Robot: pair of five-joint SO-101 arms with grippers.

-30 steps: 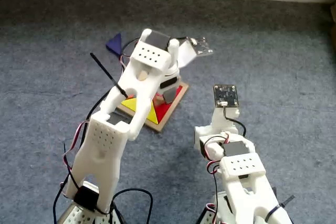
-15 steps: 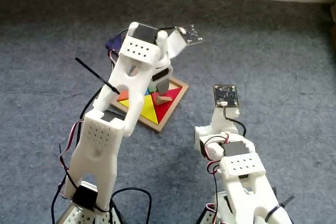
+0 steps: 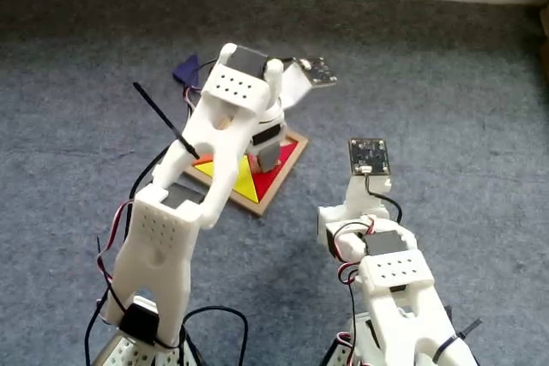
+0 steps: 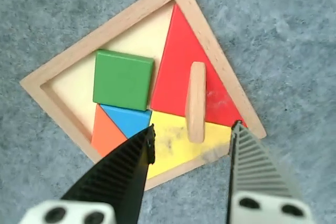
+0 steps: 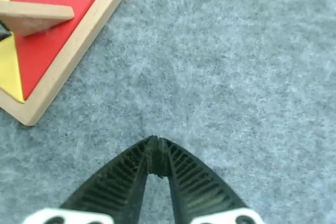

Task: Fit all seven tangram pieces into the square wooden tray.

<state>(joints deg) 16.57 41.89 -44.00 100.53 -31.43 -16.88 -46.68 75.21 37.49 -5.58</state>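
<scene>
The tray point(image 4: 105, 35) is a square of pale wood with a raised rim, sitting on the carpet point(image 3: 446, 83) and part filled. A glossy green square point(image 4: 123, 80) lies flat against the big red triangle point(image 4: 178, 61). Under them a small blue triangle point(image 4: 128, 120) and an orange triangle point(image 4: 104, 132) wedge together toward one corner, with a yellow triangle point(image 4: 173, 150) along the rim beside them. The tray's floor shows as bare cream wood in the corner past the green square.

A plain wood piece point(image 4: 197, 100), unpainted with rounded ends, is up on its thin edge on top of the red triangle, one end reaching over the yellow. It is not seated flat. Its full outline is hard to make out from this angle.

The left gripper point(image 4: 193, 128) hangs right above that piece, black ribbed jaws spread wide, one either side, gripping nothing. From the high view its arm covers most of the tray, leaving two corners showing.

A dark blue piece point(image 3: 186, 71) lies on the carpet beyond the tray, partly cut off by the arm.

The right gripper point(image 5: 154, 142) sits off the tray's near side over grey, fuzzy carpet, jaws pressed together and empty.
</scene>
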